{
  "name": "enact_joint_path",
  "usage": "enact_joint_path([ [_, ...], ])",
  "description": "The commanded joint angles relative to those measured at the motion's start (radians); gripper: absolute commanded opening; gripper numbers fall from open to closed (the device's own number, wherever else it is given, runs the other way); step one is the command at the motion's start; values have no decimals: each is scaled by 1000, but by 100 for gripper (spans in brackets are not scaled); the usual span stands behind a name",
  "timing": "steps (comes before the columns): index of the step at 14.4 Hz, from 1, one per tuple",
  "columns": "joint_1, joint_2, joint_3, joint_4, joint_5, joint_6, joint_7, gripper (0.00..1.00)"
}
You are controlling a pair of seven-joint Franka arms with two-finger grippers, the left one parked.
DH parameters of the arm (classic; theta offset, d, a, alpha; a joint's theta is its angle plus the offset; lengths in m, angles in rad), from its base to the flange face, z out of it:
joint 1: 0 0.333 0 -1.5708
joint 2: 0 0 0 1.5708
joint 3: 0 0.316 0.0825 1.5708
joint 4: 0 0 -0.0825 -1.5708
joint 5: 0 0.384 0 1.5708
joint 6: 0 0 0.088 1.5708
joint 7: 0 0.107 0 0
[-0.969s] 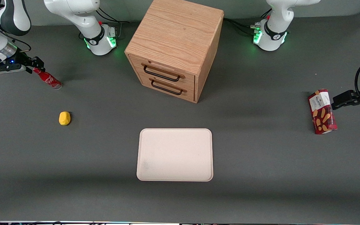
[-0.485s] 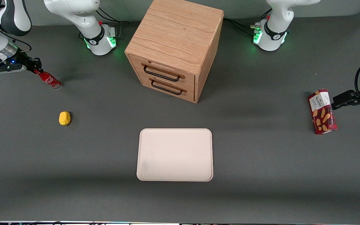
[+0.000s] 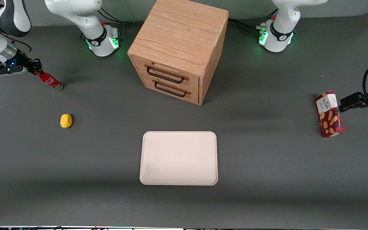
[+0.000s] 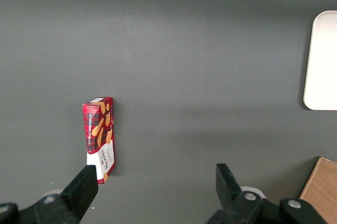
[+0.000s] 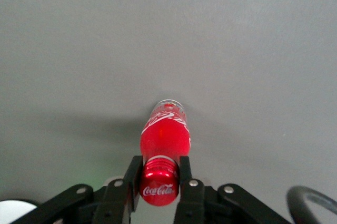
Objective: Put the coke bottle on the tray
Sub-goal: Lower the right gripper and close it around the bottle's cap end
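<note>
The coke bottle [image 3: 50, 81] stands at the working arm's end of the table, and the gripper [image 3: 37, 69] is shut on its cap and thin neck. In the right wrist view the two black fingers [image 5: 130, 182] press the red cap [image 5: 159, 188] from both sides. The bottle stands much as it did a second ago, with its bottom in nearly the same spot on the table. It looks like the arm has caught the bottle and is about to lift it. The carrying is still all to do.

The bottle is shiny, smooth and red, round and slim, with white curly writing. The table [image 3: 267, 166] is dull dark grey and flat. A small bumpy yellow lump [image 3: 65, 121] lies near the bottle, closer to the front camera. The tray [image 3: 179, 158] is well apart from the bottle. It is flat, cream-white, with round corners and a low rim. The wooden drawer cabinet [image 3: 179, 48] has two dark handles. A red snack box [image 3: 329, 114] lies toward the parked arm's end.
</note>
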Motion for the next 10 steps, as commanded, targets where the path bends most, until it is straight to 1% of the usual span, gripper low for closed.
enact_joint_path([
  [1,20,63,172,195,181,-165,23,0],
  [2,20,124,213,298,261,-235,21,0],
  [3,20,186,259,413,318,-321,21,0],
  [5,17,319,339,661,396,-475,26,0],
  [6,16,393,373,794,419,-548,27,0],
  [8,16,536,420,1066,439,-677,107,0],
  [10,10,674,483,1328,479,-804,193,0],
])
